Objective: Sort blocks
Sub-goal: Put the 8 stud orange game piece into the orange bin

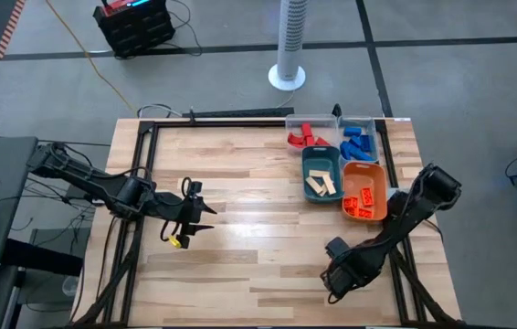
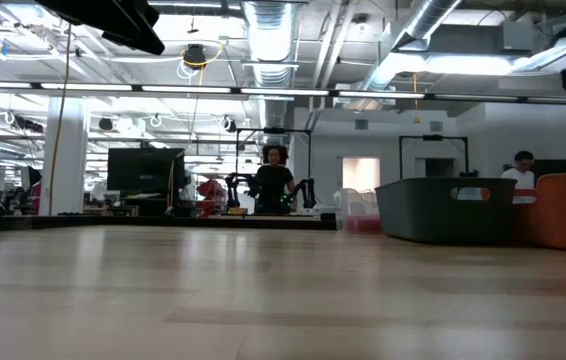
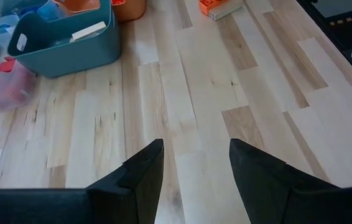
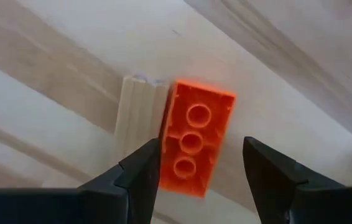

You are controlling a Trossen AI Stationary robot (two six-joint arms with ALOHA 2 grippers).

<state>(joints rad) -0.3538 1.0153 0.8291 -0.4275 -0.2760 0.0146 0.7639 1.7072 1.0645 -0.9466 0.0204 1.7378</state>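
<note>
An orange brick (image 4: 194, 146) lies on the table with its hollow underside up, its long side against a pale tan block (image 4: 137, 115). My right gripper (image 4: 201, 152) is open and points down over them near the table's front right (image 1: 336, 274), one finger on each side of the orange brick. In the high view the gripper hides both blocks. They show far off in the left wrist view (image 3: 218, 7). My left gripper (image 3: 196, 149) is open and empty over the table's left middle (image 1: 190, 221).
At the back right stand a clear tray with red blocks (image 1: 306, 137), another clear tray with blue blocks (image 1: 357, 142), a teal tray (image 1: 306, 157) with tan blocks and an orange tray (image 1: 379, 174) with orange blocks. Bare wood lies between the arms.
</note>
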